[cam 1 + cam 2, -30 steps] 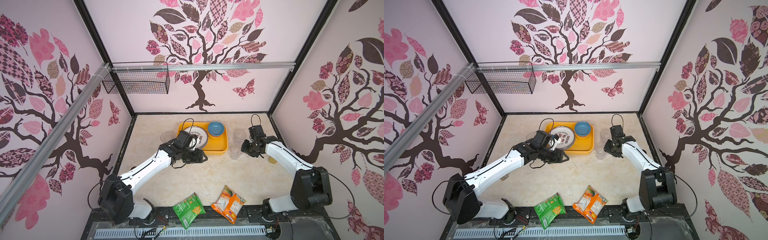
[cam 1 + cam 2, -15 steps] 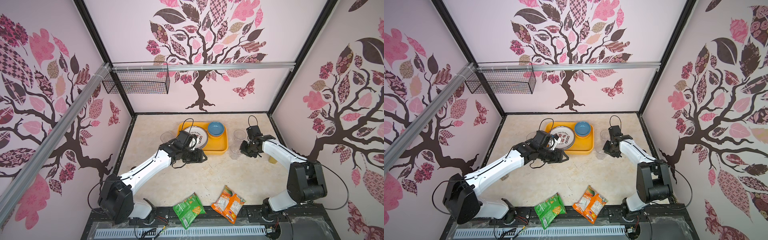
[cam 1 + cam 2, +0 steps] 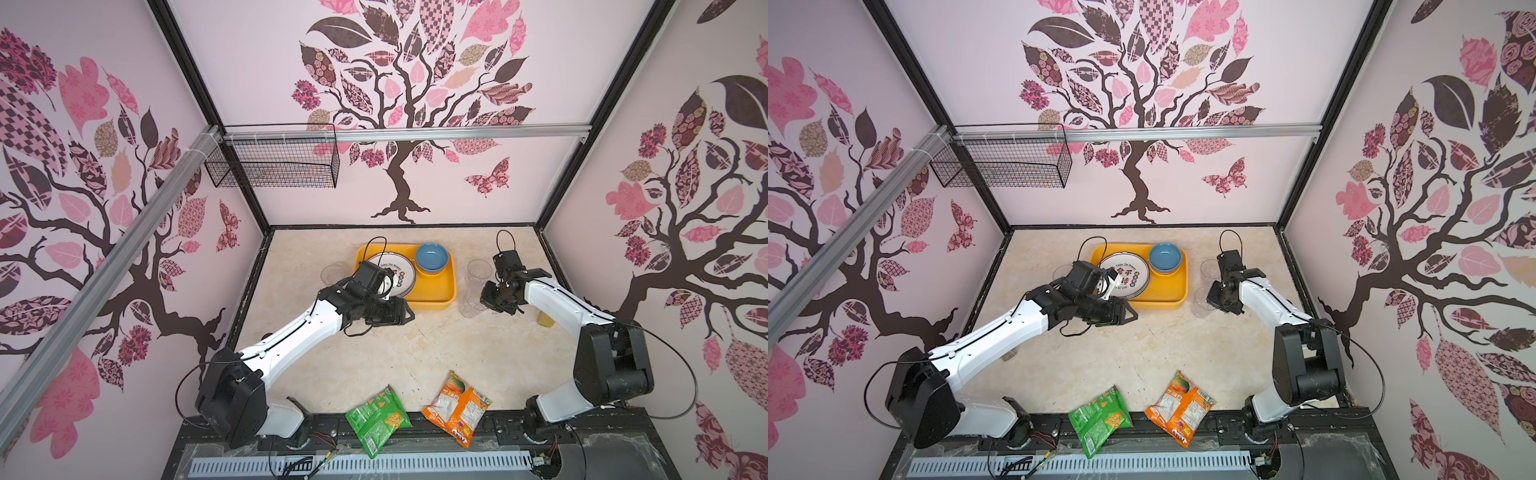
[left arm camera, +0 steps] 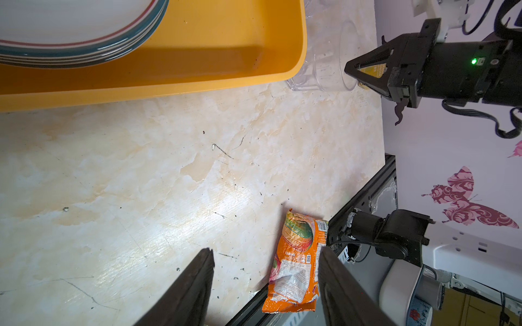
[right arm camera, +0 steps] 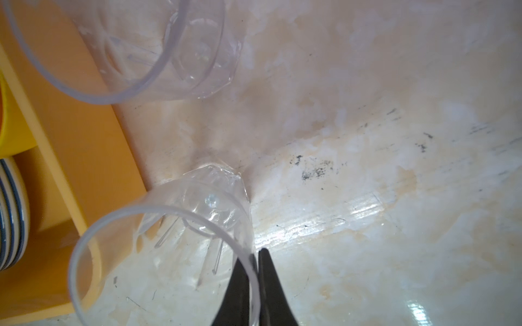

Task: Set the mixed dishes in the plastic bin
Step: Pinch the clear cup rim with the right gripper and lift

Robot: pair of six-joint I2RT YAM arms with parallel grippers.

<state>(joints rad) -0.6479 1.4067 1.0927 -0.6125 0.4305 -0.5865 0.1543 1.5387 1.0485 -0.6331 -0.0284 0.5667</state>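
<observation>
Right arm is what changed for us: a second back its jaws stood apart next to the cups, and now the right gripper [image 3: 484,298] has nudged in and clamped down. Left arm hasn't budged.

Top views first. In both we see the bin [image 3: 434,293] at the back of the table [image 3: 374,353], already carrying the plates [image 3: 397,272] and a blue bowl [image 3: 432,255]. The near cup [image 3: 470,300] sits just outside the bin's right side, with the far cup [image 3: 478,270] behind it and a third cup [image 3: 332,274] off the bin's left end. The left gripper [image 3: 1130,316] hovers in front of the bin.

Left wrist view: its fingers [image 4: 197,282] are spread wide with nothing between them, only bare table and the orange snack bag [image 4: 296,254] beyond.

Right wrist view: the jaws are pinching the near cup [image 5: 214,197] by its rim wall, one finger inside, one outside. Its base looks to be at the table beside the bin's corner [image 5: 70,127]; we can't tell if it's lifted yet.

Our take: thin clear plastic, so nearly weightless but flexy and slick. A rim pinch is the sensible hold, though the cup will probably swing under the fingers, and too hard a squeeze could crack it. Lift slowly and stay clear of the far cup.
</observation>
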